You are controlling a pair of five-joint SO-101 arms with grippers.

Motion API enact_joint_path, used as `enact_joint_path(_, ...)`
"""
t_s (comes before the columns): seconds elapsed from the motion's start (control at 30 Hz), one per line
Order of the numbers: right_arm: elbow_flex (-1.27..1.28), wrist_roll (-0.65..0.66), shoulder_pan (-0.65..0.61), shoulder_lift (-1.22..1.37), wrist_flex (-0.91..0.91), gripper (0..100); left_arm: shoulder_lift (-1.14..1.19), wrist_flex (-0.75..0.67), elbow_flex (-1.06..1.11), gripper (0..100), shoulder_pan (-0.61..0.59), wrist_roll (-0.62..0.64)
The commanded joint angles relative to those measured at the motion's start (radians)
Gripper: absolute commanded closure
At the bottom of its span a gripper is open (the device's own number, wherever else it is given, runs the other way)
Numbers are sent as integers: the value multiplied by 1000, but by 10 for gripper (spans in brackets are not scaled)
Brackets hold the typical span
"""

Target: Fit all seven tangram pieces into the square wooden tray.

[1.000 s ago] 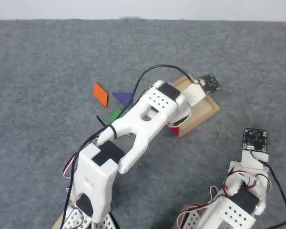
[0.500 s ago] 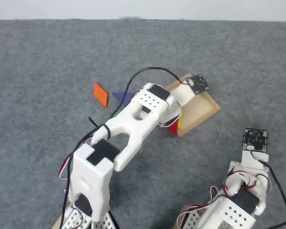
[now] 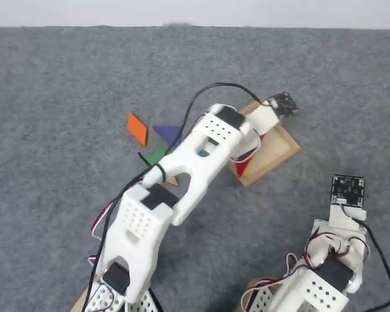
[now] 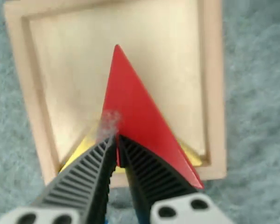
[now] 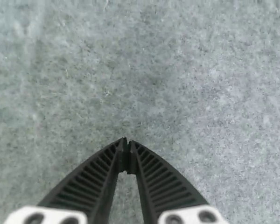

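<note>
the tray [image 4: 213, 93] is smooth wood, the carpet [image 4: 261, 116] fuzzy.

Both the left arm [image 3: 201, 156] and the right arm [image 3: 325, 276] are white plastic shells dotted with hole grids, with black motor blocks. A black cable [image 3: 205, 96] loops over the left. The ribbed black fingers [image 4: 144, 163] have white bases.

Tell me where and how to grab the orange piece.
Probably from straight above: the orange piece lies flat on the grey mat, clear of the purple triangle. Pinch across its two longer parallel edges, its narrower span.
</note>
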Motion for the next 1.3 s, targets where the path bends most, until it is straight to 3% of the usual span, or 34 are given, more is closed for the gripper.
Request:
enact_joint_path(0.0,-5,14,-12,-15,-15,990,46,28,-67,986,60,-5)
enact_joint_path(0.8,-5,12,-12,-15,-15,990,416,436,-745,985,115,-57)
enact_joint_path(1.03,0,14,-12,-15,-18,990,433,562,-1093,985,35,15)
enact_joint_path(1.13,0,14,-13,-15,-18,990,434,512,-1158,985,-8,44)
enact_joint_path(1.27,0,14,-13,-15,-18,990,440,341,-1113,985,-46,149)
